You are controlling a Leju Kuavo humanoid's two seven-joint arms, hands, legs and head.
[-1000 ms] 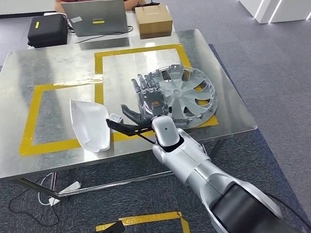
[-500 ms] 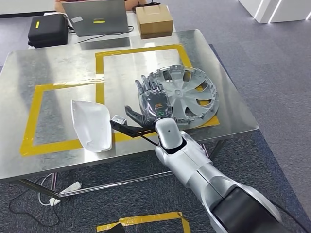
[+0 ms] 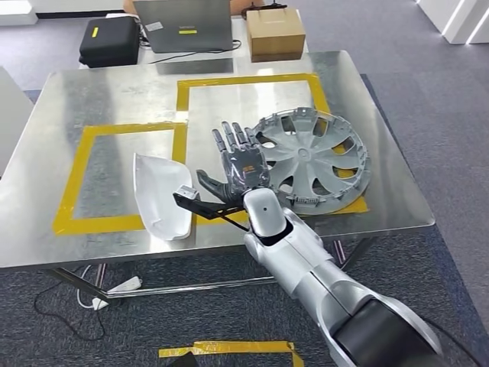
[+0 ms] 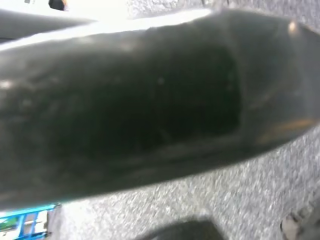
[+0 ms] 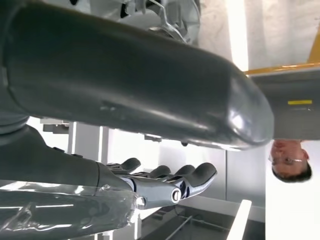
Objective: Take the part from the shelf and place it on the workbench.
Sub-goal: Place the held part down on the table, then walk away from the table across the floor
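Since the earlier frames the whole head view has shifted, which is the camera moving; against the bench, the right hand has moved slightly left, away from the hubcap.

Head view: the hubcap (image 3: 311, 158) lies flat on the bench (image 3: 104, 92), over the near right corner of the farther yellow tape square (image 3: 247, 79). The right hand (image 3: 239, 164) hovers just beside the hubcap's left rim, fingers (image 3: 231, 138) spread and straight, holding nothing. A white shell-shaped part (image 3: 158, 195) lies in the nearer tape square, apart from the hand. A laptop (image 3: 184, 24), a cardboard box (image 3: 275, 32) and a black case (image 3: 109, 40) stand at the far side.

Left wrist view: a dark blurred body part over grey carpet; the left hand's state cannot be told.

Right wrist view: the right hand's dark fingers (image 5: 181, 182) lie extended and parted, with nothing between them; part of the hubcap (image 5: 166, 12) shows behind the thumb (image 5: 151, 85). A person is seen beyond the bench.

Progress: judged from the hubcap resting free on the bench, the placing looks done; only withdrawing the arm appears to remain.
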